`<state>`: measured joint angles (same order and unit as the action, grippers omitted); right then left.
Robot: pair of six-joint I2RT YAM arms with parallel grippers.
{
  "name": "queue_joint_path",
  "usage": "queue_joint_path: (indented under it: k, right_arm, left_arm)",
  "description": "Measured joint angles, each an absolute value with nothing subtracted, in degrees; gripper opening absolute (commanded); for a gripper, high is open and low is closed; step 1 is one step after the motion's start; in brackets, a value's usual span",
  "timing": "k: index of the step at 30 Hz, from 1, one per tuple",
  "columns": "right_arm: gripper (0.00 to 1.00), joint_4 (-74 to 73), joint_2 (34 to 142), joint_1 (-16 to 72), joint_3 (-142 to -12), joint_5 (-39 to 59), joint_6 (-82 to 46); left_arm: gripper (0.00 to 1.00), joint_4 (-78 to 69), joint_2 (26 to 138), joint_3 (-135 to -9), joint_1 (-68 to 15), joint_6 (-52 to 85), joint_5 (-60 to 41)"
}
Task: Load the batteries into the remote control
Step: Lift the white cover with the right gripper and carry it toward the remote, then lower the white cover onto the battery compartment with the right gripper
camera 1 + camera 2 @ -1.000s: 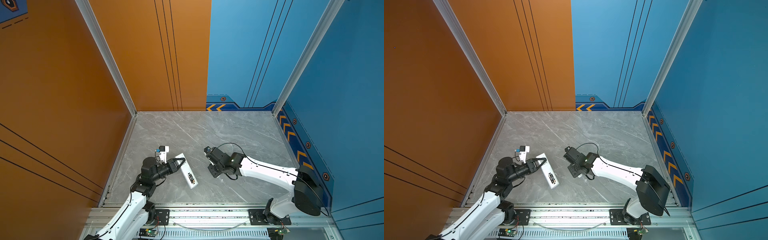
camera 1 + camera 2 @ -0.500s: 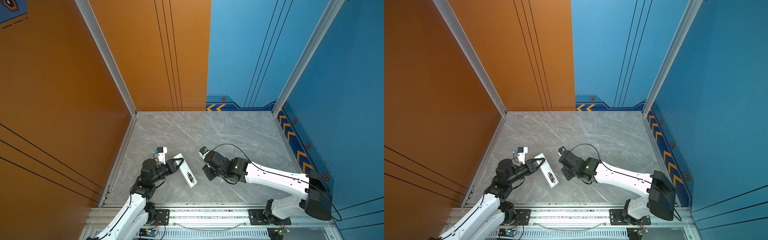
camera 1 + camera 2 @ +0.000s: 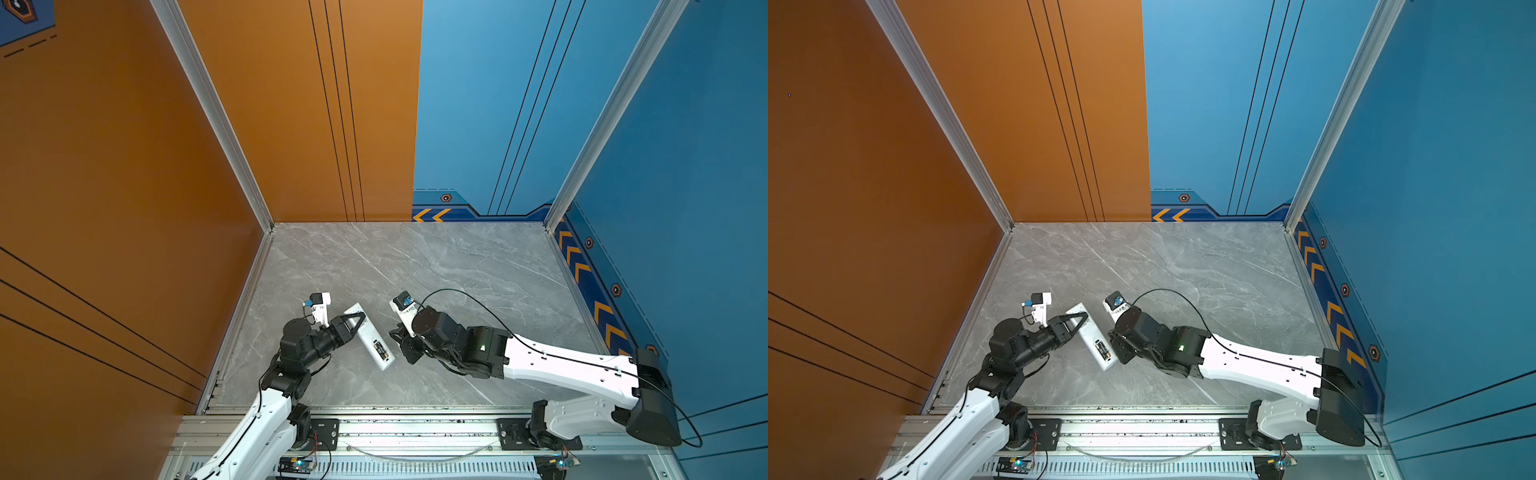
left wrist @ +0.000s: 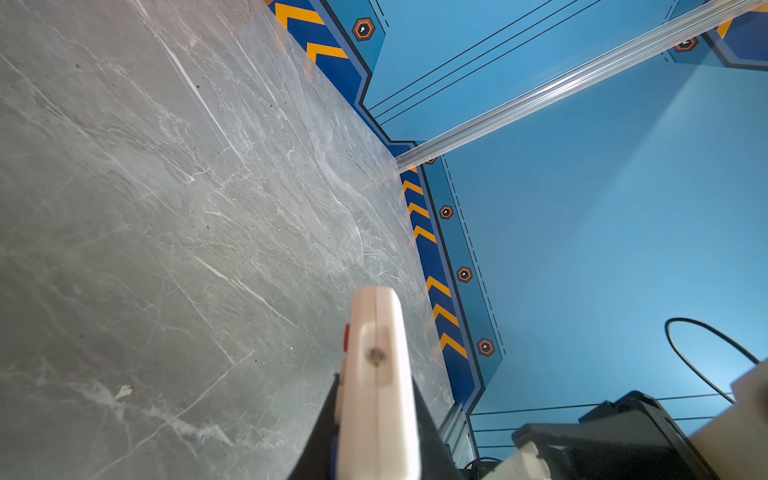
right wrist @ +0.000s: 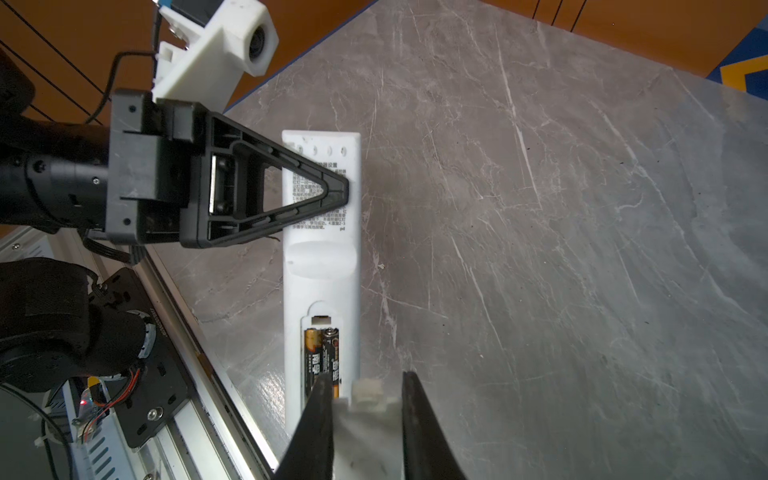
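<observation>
The remote (image 3: 371, 338), back up at the near left of the table (image 3: 436, 266), slants from near-right to far-left, with the batteries (image 5: 322, 357) seated in its near end beside the right gripper (image 5: 366, 377), whose fingers are closed on a small white cover (image 5: 368, 401), while the left gripper (image 3: 360, 318) clamps the far half.

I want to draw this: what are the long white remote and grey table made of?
Long white remote control: probably matte plastic: smooth moulded back, printed text. Grey veined table: polished marble or a marble-look sheet: pale veins, faint glare.
</observation>
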<state>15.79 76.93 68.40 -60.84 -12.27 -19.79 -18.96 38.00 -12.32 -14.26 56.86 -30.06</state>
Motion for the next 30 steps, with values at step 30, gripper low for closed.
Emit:
queue_joint_path:
  k: [30]
  right_arm:
    - [0.12, 4.84, 80.62, 72.82, -59.88, -15.29, -17.37]
  left_arm:
    - [0.0, -26.5, 35.27, -10.17, -13.87, 61.12, -29.15]
